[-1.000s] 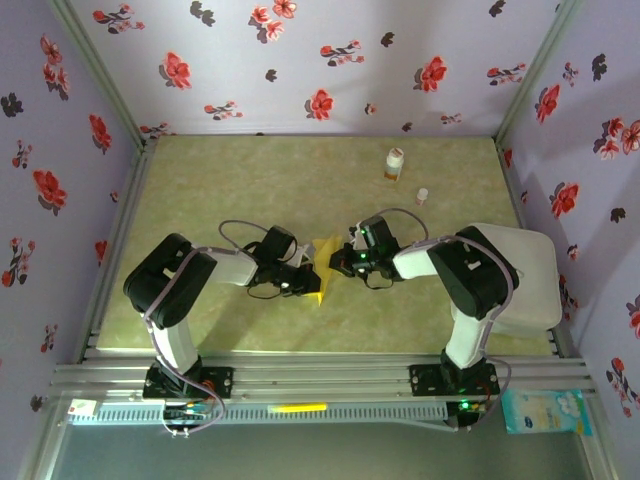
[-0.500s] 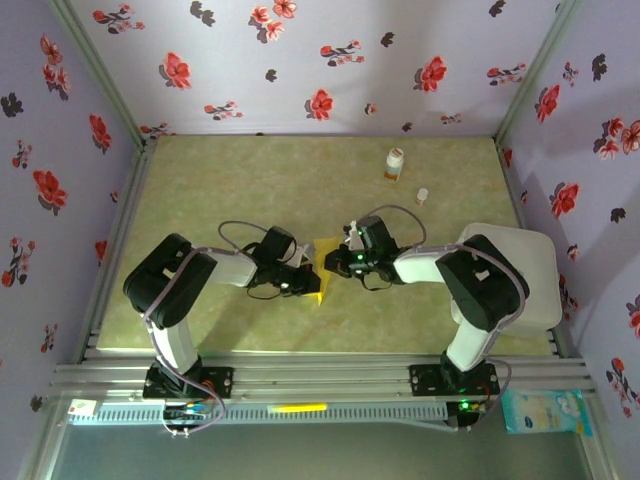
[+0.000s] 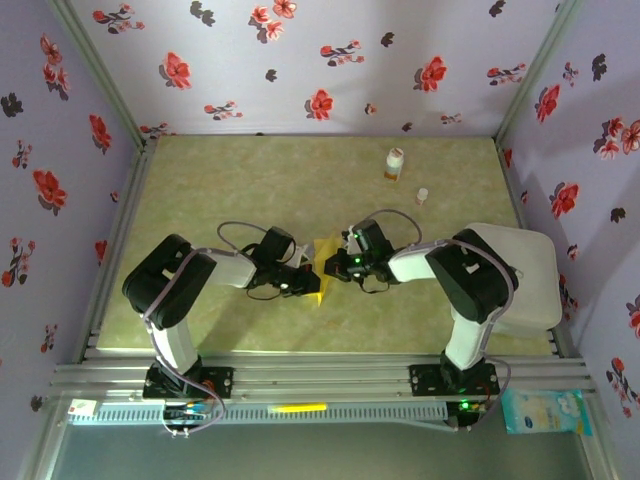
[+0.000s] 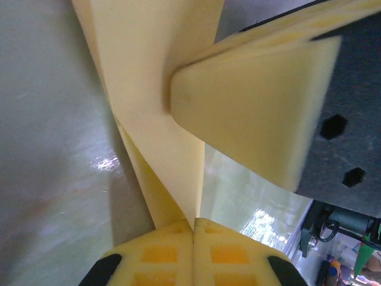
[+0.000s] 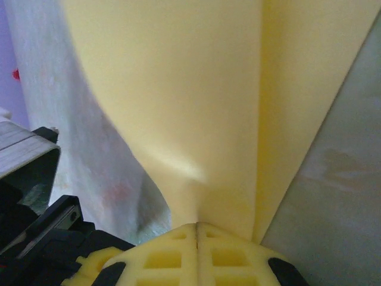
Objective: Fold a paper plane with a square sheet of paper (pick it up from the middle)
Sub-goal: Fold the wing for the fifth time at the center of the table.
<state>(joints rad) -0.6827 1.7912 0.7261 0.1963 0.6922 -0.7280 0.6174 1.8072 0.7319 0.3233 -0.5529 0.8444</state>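
**Entry: creased yellow sheet, pinched from two sides**

I log the thin mustard-yellow creased sheet of paper (image 3: pixel 322 264) at mid-bench, nearer the arm bases than the small white-and-orange bottle (image 3: pixel 394 163) and to its left. The left end effector (image 4: pixel 193 231) is clamped shut on one folded edge. The right end effector (image 5: pixel 197 231) is clamped shut on the opposite side, facing it. I judge this two-sided hold keeps the sheet raised off the pale green bench (image 3: pixel 220 190) and its crease steady for the coming fold.
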